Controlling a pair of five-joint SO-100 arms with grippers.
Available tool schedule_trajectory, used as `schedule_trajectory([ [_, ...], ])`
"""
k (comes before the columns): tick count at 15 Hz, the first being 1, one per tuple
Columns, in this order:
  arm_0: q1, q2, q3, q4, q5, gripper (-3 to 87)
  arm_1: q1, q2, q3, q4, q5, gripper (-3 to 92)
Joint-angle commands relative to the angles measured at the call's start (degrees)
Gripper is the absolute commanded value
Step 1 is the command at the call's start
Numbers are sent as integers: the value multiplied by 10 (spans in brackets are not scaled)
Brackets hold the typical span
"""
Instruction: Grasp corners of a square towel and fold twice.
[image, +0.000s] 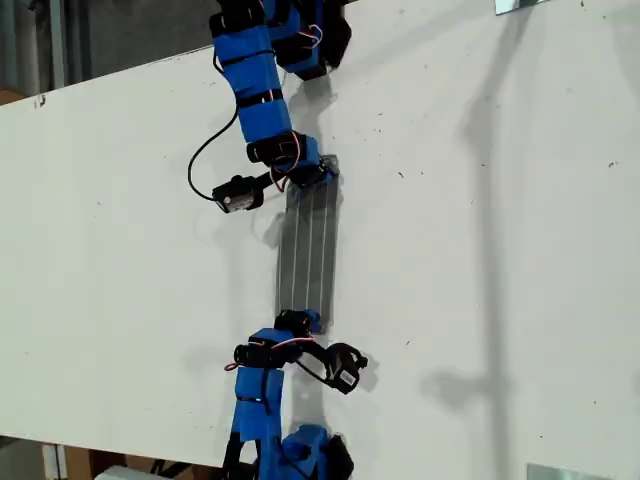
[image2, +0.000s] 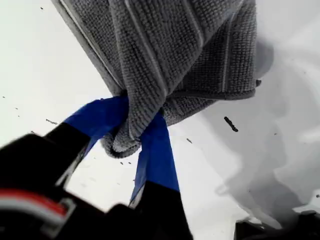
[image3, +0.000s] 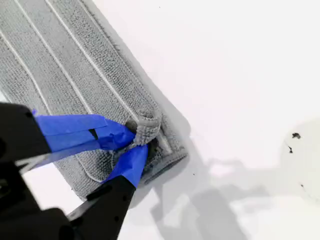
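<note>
The towel, grey with thin white stripes, is a narrow folded strip stretched between two blue arms in the exterior view. One arm's gripper holds its far end and the other arm's gripper holds its near end; the wrist views do not show which arm is which. My first gripper is shut on a bunched end of the towel, which is raised off the table, with a corner hanging free. My second gripper is shut on an end of the towel, beside a corner, with the cloth low over the table.
The white table carries small dark specks and the arms' shadows towards the exterior view's right. A black wrist camera sticks out beside the far arm and another beside the near arm. The table's near edge runs along the bottom of the exterior view.
</note>
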Motion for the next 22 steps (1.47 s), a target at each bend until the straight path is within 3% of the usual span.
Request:
schedule_trajectory([
  [1,-9,30,-18,49,11,140,-11,13,-23,24,9,325],
  [4,-30,124,5,103,30,174,11,41,-19,52,-3,373],
  [9,-76,387,193,93,-8,174,97,45,33,46,-54,371],
  [13,-54,513,304,64,-48,174,192,26,83,-5,-114,363],
  [18,-15,513,343,10,-84,174,211,-97,91,-71,-133,157],
  [19,-8,513,347,7,-91,174,206,-89,98,-74,-130,41],
  [20,-1,517,352,11,-103,174,207,-87,105,-72,-127,-2],
  [22,22,596,409,9,-141,174,223,-47,147,-73,-109,-2],
])
